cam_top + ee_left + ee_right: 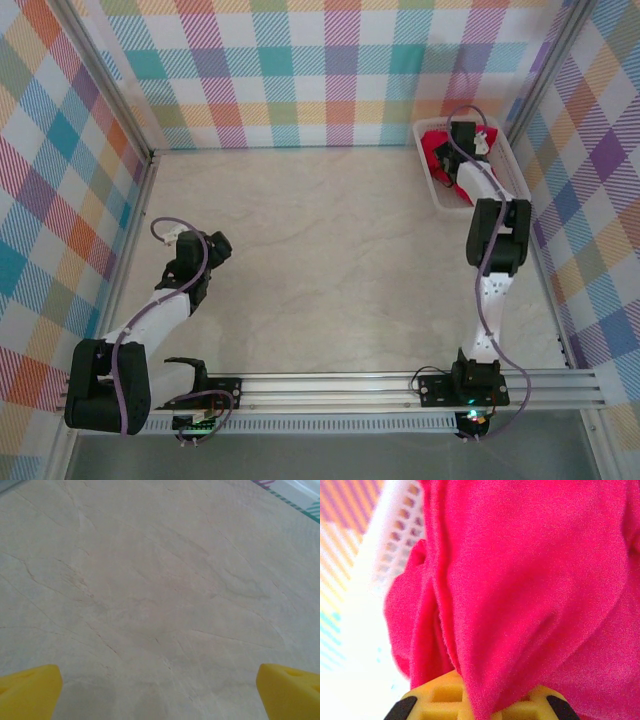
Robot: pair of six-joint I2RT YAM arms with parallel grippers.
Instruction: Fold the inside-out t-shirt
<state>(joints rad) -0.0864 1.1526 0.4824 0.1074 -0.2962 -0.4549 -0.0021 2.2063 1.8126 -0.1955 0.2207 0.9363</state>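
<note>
Folding has not begun: the t-shirt (530,580) lies bunched in the basket (395,540), pinched by the right gripper (480,705), while the left gripper (160,690) is spread wide, far from the basket.

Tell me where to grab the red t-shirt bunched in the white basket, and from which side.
Grip a raised fold on top of the t-shirt, coming straight down from above. It lies crumpled in the basket, whose walls likely block a sideways approach, and its upstanding ridges give thin fabric to pinch. The right pincer is shut on one such fold, so that hold looks sound.
</note>
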